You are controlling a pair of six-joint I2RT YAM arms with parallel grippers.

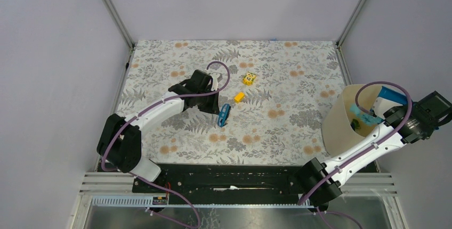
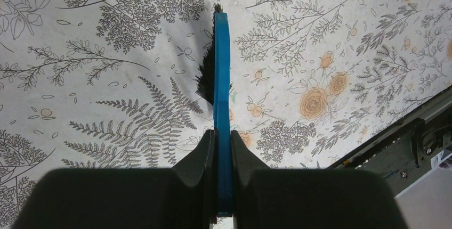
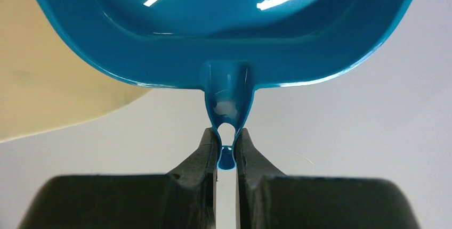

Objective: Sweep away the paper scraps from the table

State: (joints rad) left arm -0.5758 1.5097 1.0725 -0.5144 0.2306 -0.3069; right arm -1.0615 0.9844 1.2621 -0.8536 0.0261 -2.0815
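The right pincer (image 3: 226, 152) clamps the handle of the blue dustpan (image 3: 224, 37) at the mouth of the cream bin (image 1: 333, 125). The paper scraps (image 1: 356, 125) lie inside, just beside it. Well left of the bin, the left pincer (image 2: 223, 138) grips a blue brush (image 2: 221, 69) over the tabletop (image 1: 288, 64).

I see my left arm (image 1: 160, 109) and right arm (image 1: 368, 144) built alike: glossy white link shells between chunky matte black joint housings, a purple cable (image 1: 228, 74) looped along each, and smooth black plastic gripper fingers (image 2: 200, 160) tapering to rounded tips.
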